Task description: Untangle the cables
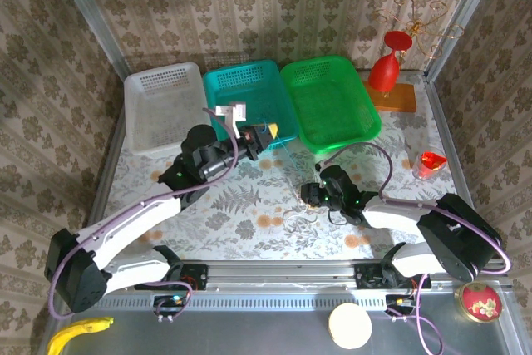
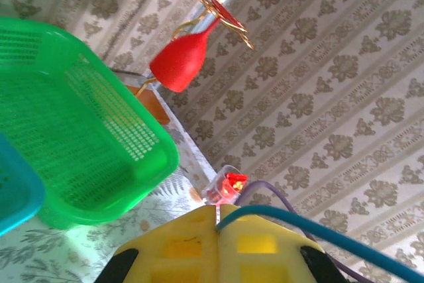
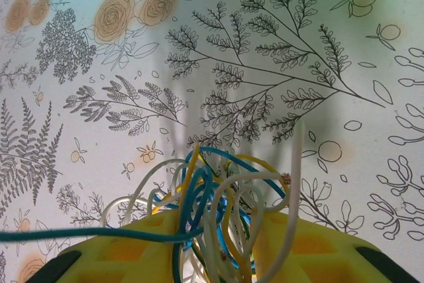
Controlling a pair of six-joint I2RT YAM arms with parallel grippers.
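Pinching a blue cable point(image 2: 331, 234) taut, the left gripper point(image 2: 217, 210) jaws seem set to free it from the tangle point(image 3: 212, 190) between the right gripper point(image 3: 213, 246) jaws, whose grip is unclear.

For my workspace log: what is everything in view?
plastic mesh baskets: three, white basket, teal basket, green basket, far side
tangle of thin cables: one, blue, yellow, cream, on floral tablecloth
thin blue cable: one, in left gripper
red goblet-shaped vase: one, on wooden block, far right
clear cup: one, red contents, right edge
yellow banana: one, near left ledge
cream round disc: one, near ledge
red round tin: one, near right corner
left gripper: yellow, shut
right gripper: yellow, around tangle, grip unclear
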